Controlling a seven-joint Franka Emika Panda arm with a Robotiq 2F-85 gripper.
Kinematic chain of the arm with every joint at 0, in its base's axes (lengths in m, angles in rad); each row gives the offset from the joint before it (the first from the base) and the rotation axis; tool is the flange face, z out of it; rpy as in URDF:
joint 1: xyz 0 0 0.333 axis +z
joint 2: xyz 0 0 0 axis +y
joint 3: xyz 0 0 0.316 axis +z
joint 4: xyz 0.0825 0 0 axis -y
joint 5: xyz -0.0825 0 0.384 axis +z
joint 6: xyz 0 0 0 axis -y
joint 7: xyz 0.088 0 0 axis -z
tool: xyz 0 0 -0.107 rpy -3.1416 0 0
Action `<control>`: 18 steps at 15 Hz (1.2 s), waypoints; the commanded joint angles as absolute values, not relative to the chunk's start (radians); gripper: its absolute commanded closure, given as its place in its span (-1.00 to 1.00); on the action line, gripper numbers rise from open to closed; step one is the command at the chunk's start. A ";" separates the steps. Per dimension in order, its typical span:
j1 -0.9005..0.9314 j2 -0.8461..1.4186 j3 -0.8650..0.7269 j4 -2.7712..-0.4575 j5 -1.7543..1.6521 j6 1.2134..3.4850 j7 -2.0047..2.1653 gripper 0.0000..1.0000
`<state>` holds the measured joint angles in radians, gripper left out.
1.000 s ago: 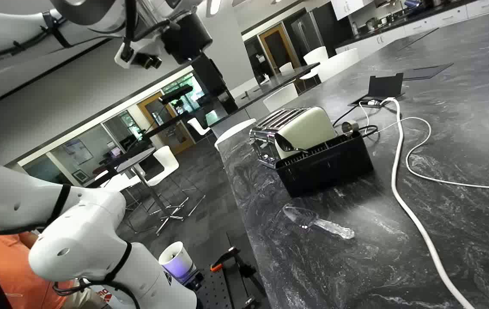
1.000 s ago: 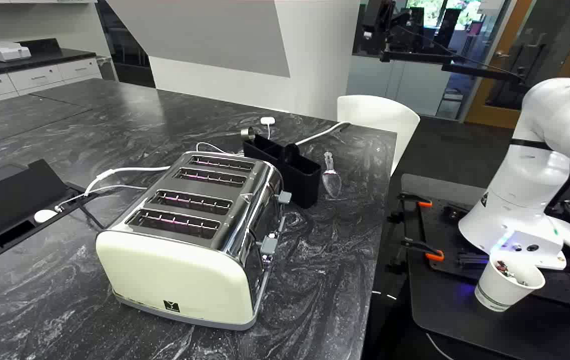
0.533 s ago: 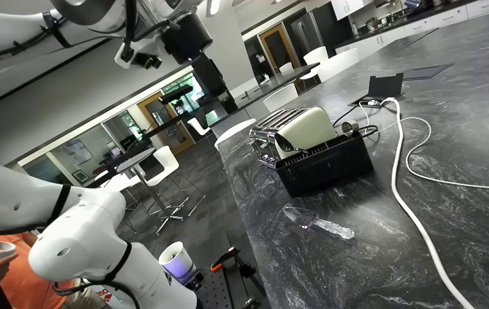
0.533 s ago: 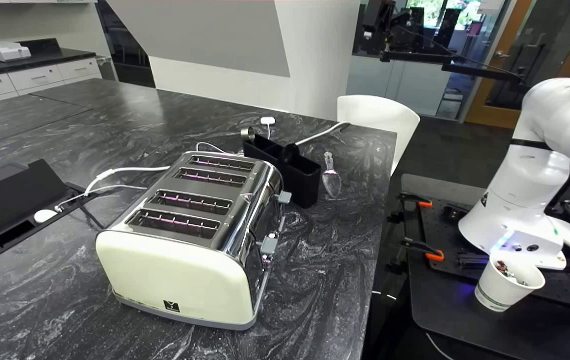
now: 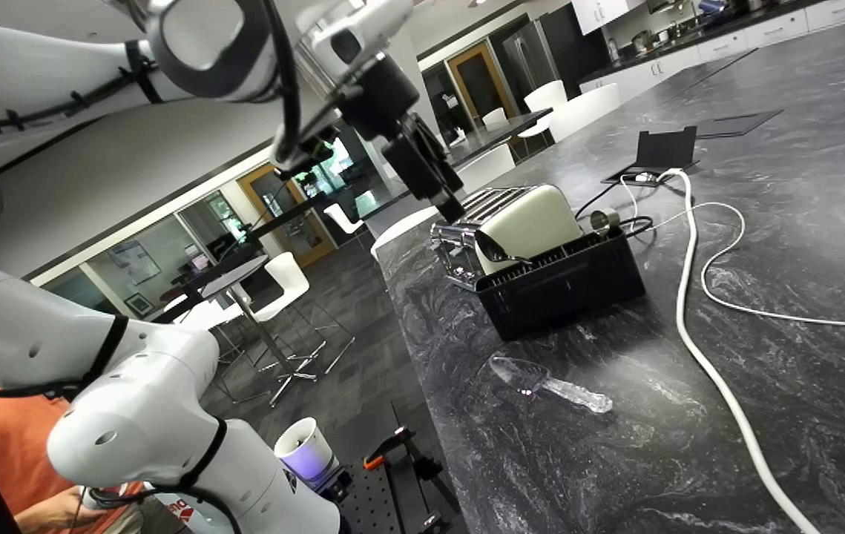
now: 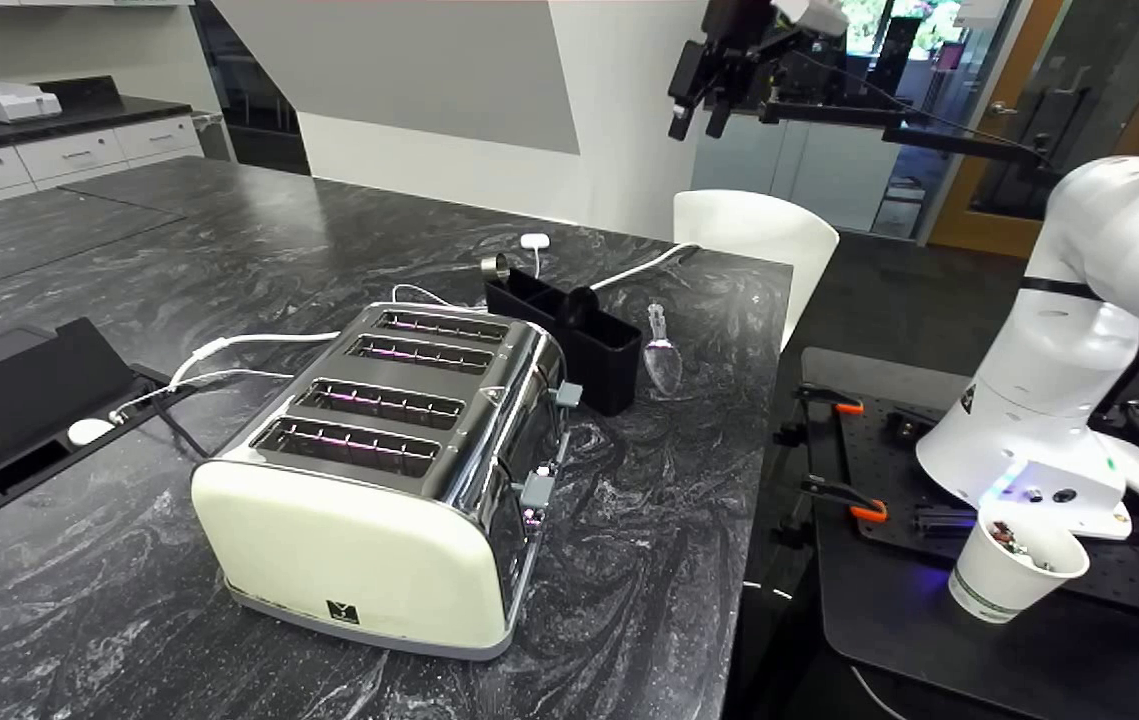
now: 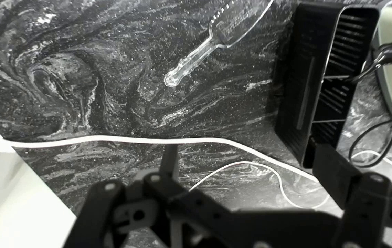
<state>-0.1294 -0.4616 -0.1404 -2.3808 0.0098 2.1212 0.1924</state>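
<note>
The gripper [image 7: 245,151] was spread wide, gripping nothing, and hung higher than the black caddy [image 5: 563,293], apart from it. The transparent server [image 5: 550,385] lay near the caddy, on the side opposite the toaster [image 6: 379,480]. The white cable [image 7: 140,140] ran past the caddy's end.
</note>
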 commanded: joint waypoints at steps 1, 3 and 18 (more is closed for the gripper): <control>-0.188 -0.318 -0.096 -2.461 0.002 2.335 0.369 -1.00; -0.212 -0.239 -0.075 -2.490 -0.025 2.405 0.482 -1.00; -0.172 -0.033 -0.093 -2.522 0.110 2.493 0.708 -1.00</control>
